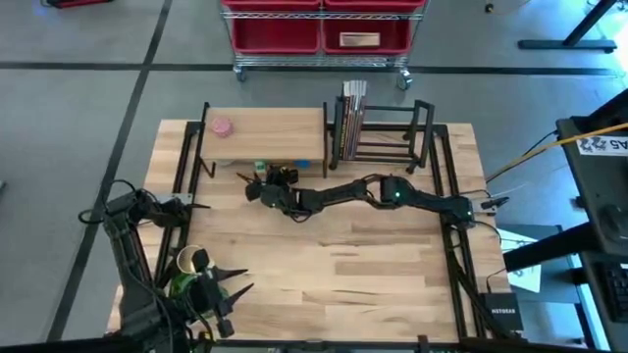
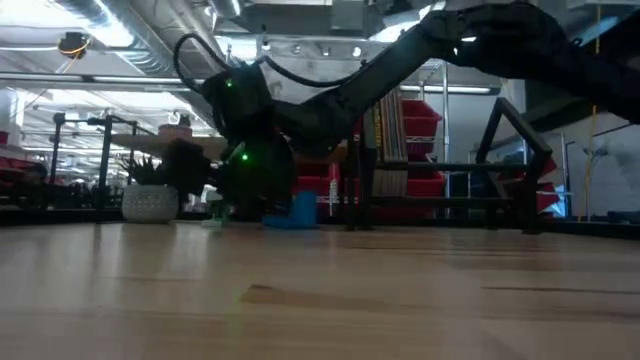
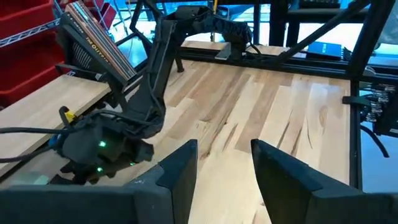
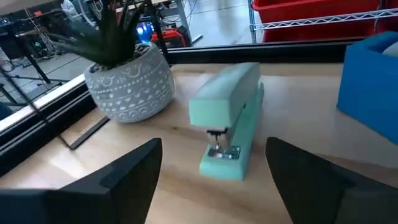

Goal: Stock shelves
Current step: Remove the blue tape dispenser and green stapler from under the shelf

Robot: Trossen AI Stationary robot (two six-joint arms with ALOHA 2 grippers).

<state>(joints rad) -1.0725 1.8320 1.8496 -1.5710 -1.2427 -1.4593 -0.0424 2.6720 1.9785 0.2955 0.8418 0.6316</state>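
**Right gripper open in front of a mint stapler under the wooden shelf**

Now the right arm stretches across the table from the right side, and the right gripper (image 1: 263, 186) is at the front edge of the wood-topped shelf (image 1: 265, 132), low down at the level of the bottom tier. In the right wrist view its two dark fingers (image 4: 127, 168) stand wide apart with nothing between them, so the gripper is released. Just ahead of them lies a mint-green stapler (image 4: 230, 118) on the light wood surface. Beside the stapler stands a small plant in a grey patterned pot (image 4: 129, 81), and on the other side there is a blue box (image 4: 368, 87), apart from the stapler.

On top of the shelf lies a small pink object (image 1: 223, 126). The black book rack (image 1: 383, 132) stands just beside the shelf, with some thin books (image 1: 353, 110) upright at its end near the shelf.

The left gripper (image 1: 231, 286) waits near the front left corner of the table (image 1: 373, 275), well apart from the shelves. Its fingers (image 3: 180, 171) are also spread and hold nothing. Behind the table stands a metal cart with red bins (image 1: 322, 34).
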